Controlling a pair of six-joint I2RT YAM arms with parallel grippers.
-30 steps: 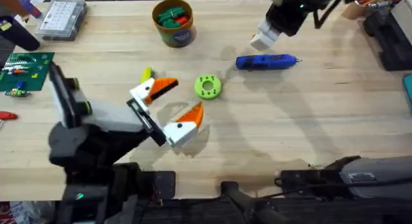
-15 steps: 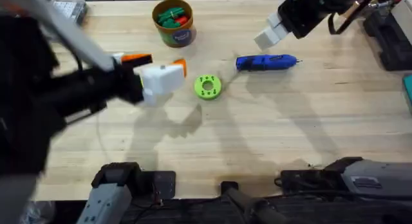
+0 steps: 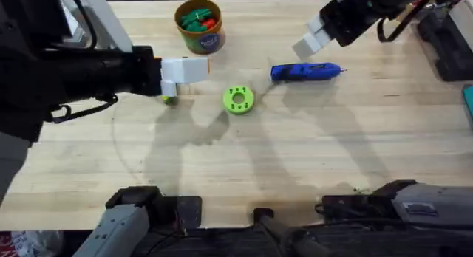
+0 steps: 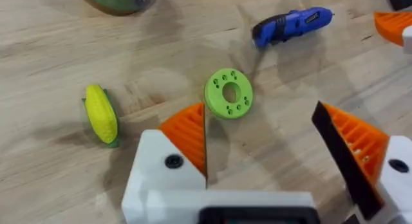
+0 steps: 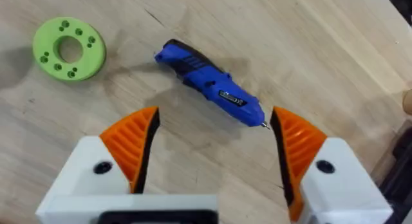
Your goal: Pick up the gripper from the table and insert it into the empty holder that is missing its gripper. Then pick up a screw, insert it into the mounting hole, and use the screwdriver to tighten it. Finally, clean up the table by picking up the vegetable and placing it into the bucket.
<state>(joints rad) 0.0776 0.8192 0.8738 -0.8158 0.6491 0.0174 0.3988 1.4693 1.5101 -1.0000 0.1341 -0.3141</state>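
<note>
Seen from overhead, the left arm's large dark bulk covers the tabletop's (image 3: 310, 153) left part, and of the small yellow-and-green oval toy vegetable (image 3: 169, 99) just a sliver peeks out under the white block of the left gripper (image 3: 194, 68). The left wrist view shows it whole (image 4: 101, 113), lying flat on the pale wooden tabletop with its long axis running roughly the way the fingers point, off beside the left finger (image 4: 187, 137). The left gripper (image 4: 273, 143) has its white-and-orange ribbed fingers spread wide, holding nothing, above the flat lime-green ring disc (image 4: 228, 93).

The right gripper (image 5: 212, 143) is also spread wide and empty, hovering over the blue pen-shaped electric screwdriver (image 5: 211, 82). From above, the screwdriver (image 3: 305, 71) lies lengthwise left to right, its thin metal tip toward the right. The round brown-orange bucket with green pieces inside (image 3: 198, 24) stands upright near the far edge, well apart from the vegetable.
</note>
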